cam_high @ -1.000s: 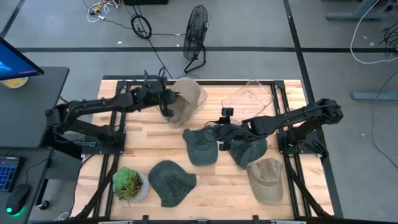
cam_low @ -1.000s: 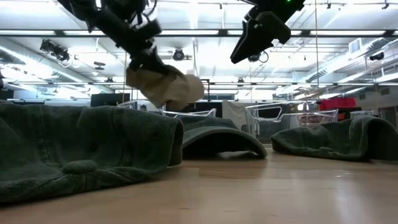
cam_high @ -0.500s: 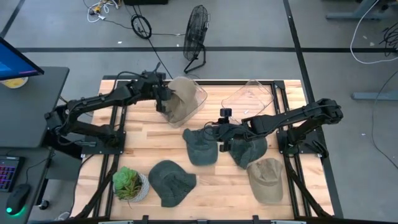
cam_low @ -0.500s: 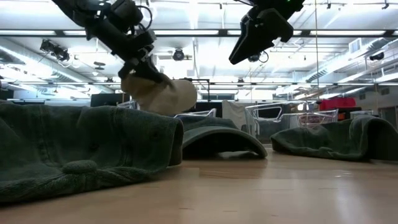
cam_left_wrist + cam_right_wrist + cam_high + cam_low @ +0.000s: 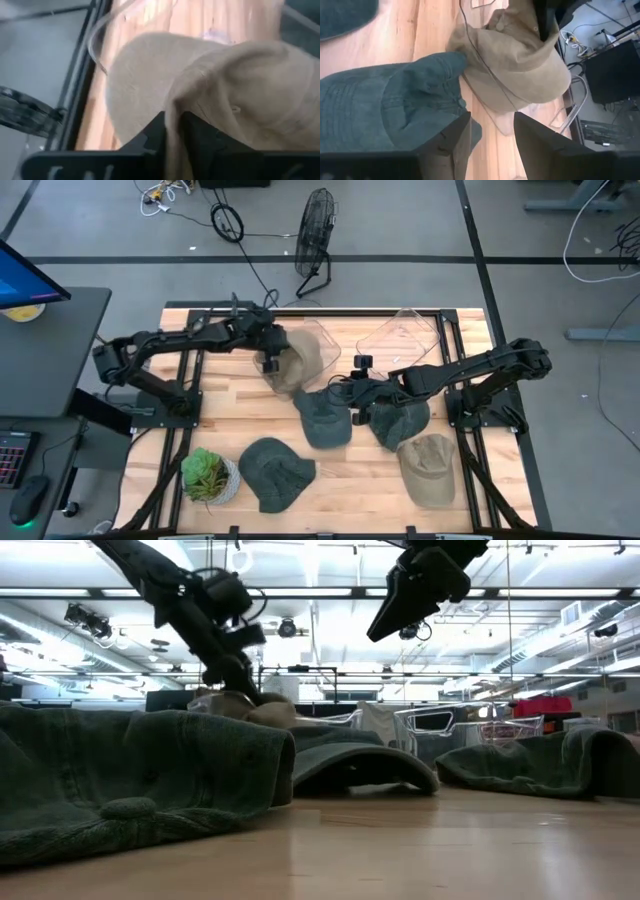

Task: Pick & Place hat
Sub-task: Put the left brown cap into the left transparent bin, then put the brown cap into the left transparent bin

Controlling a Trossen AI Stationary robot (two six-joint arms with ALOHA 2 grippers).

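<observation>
A tan hat sits low at the left clear bin; whether it lies inside the bin or over its wall, I cannot tell. My left gripper is opening to let go of it, reaching in from the table's left. The low view shows the hat down behind a green hat. My right gripper hovers open between two green hats, touching nothing. Its wrist view shows the green hat and the tan hat beyond. My left gripper has a raised fold of the tan hat's cloth between its two opening fingers. It comes slanting down from the table's left. The hat is low beneath the fingers, and its flat part is spread out ahead of them.
A second clear bin stands at the far side. Another tan hat and a third green hat lie near the front edge, beside a potted plant. A fan stands on the floor beyond the table.
My left gripper has come down and shifted slightly toward the near edge, and is now opening on the tan hat. The hat hung clear in the air before; now it is lowered at the clear bin, half hidden behind the green hat in the low view.
</observation>
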